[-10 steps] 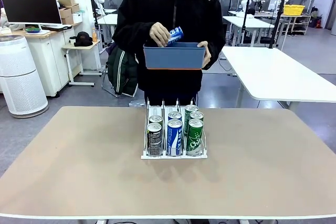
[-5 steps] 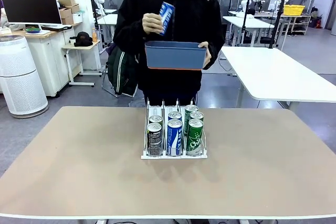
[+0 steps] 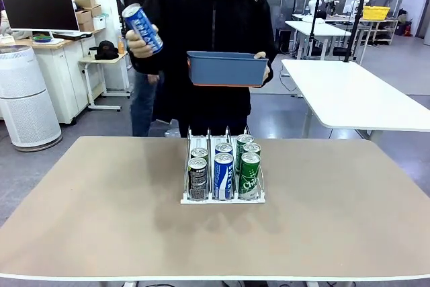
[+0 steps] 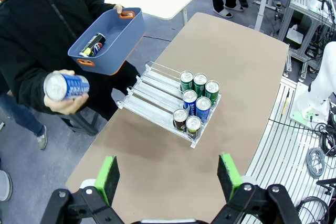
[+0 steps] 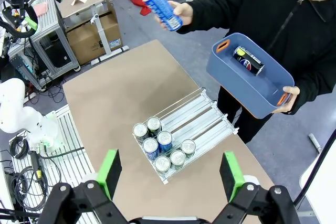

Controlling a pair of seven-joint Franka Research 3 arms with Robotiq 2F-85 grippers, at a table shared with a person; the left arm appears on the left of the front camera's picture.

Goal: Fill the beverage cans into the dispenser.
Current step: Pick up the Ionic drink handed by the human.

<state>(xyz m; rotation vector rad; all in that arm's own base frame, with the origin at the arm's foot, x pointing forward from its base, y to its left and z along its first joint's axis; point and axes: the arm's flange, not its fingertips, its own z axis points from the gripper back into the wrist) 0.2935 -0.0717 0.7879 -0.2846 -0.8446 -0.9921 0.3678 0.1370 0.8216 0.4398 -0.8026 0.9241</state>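
Seven cans [image 3: 223,176] are standing in the dispenser [image 4: 152,93], packed at its near end, the end toward the robot: two dark, two blue, three green. The far stretch of all three lanes is bare rail. Up beyond the dispenser's far end and off to the robot's left of it, the person's hand [image 3: 136,44] holds a blue can [image 3: 142,28] out in the air, tilted, looking very much like a handover on offer. The other hand carries the blue bin [image 3: 226,70] high above the dispenser's far end, with one dark can [image 5: 248,60] lying in it. The left gripper [image 4: 168,174] hangs well above the dispenser with fingers spread wide and nothing between them; the right gripper [image 5: 170,173] is the same, released and empty. So the step in hand looks like taking that offered can, and the left arm seems the natural taker. It would have to reach out toward it, close around the body, then drop it into an open lane from behind. The table [image 3: 101,220] is bare on every side of the dispenser but the far one, with plenty of room, and its far edge lies right at the dispenser's far end.
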